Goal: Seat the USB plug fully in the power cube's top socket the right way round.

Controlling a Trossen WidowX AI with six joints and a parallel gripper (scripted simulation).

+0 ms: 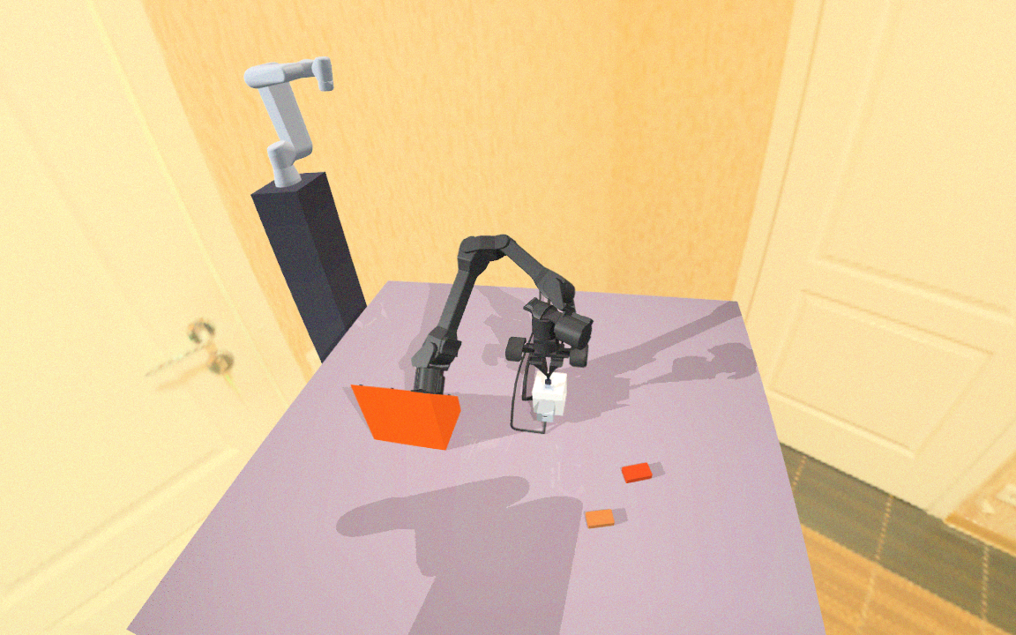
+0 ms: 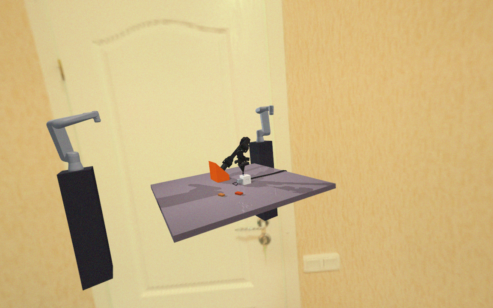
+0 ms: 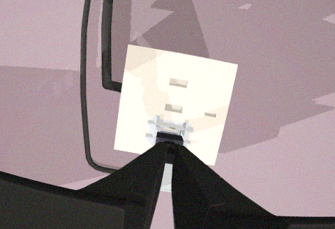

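- Black metal gripper (image 1: pixel 548 379) (image 2: pixel 243 173) (image 3: pixel 169 152), fingers clamped on small silvery USB plug (image 1: pixel 547 385) (image 3: pixel 170 126), atop white, boxy power cube (image 1: pixel 559 399) (image 2: pixel 245 180) (image 3: pixel 202 89).
- Plug prob. light, stiff, slick; grip body sides.

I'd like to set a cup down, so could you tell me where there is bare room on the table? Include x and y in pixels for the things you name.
Right of the orange wedge (image 1: pixel 409 418) (image 2: pixel 219 174), before the red block (image 1: pixel 636 472) (image 2: pixel 239 193). Crowded: around the white power cube (image 1: pixel 556 403) (image 2: pixel 245 179) (image 3: pixel 195 93), cable and pincer (image 1: pixel 548 382) (image 2: pixel 243 174) (image 3: pixel 169 152).

A black arm (image 2: pixel 235 154) reaches over a white cube (image 2: pixel 245 179) (dwarfed, really, by the orange wedge (image 2: pixel 218 173) nearby).
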